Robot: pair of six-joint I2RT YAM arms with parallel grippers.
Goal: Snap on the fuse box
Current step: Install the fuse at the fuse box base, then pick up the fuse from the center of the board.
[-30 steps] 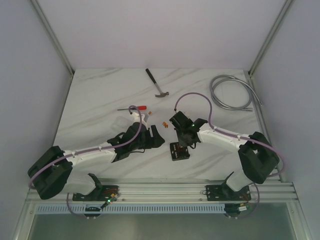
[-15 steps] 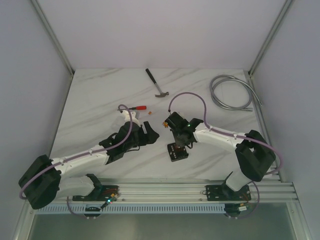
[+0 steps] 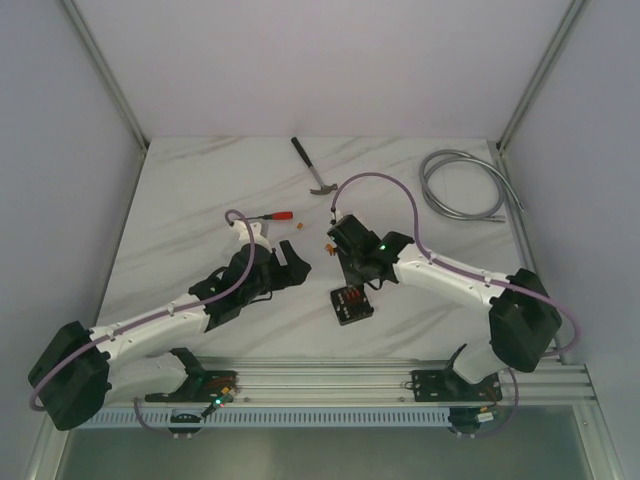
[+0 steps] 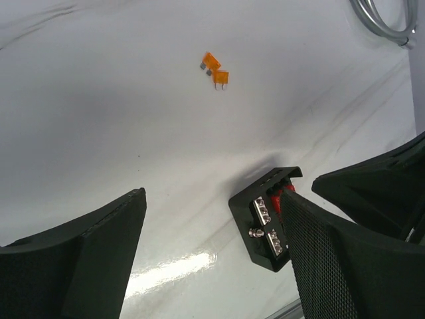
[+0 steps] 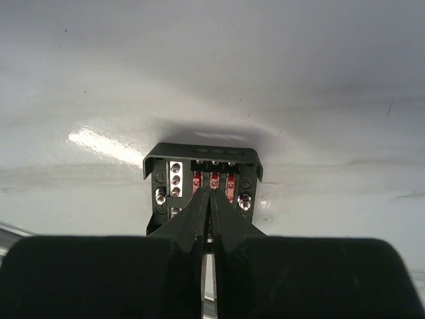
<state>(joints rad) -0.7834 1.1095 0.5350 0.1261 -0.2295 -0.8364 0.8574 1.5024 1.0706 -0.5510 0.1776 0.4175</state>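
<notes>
Fuse box [image 5: 202, 166] sits at the tips of your right gripper [image 5: 210, 196]. Its jaws are pressed together with nothing between them, over the box's red fuses [image 5: 197, 179]; contact unclear. Your left gripper [image 4: 212, 196] is spread wide and empty, just beside the box. The box lies on the table [image 3: 190, 200], near the front edge. Three orange fuses [image 4: 216, 70] lie farther out; hammer [image 3: 314, 168] and hose coil [image 3: 465, 185] at the back.

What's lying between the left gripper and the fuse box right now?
Nothing: the top external view shows only bare table between the left gripper and the fuse box.
</notes>
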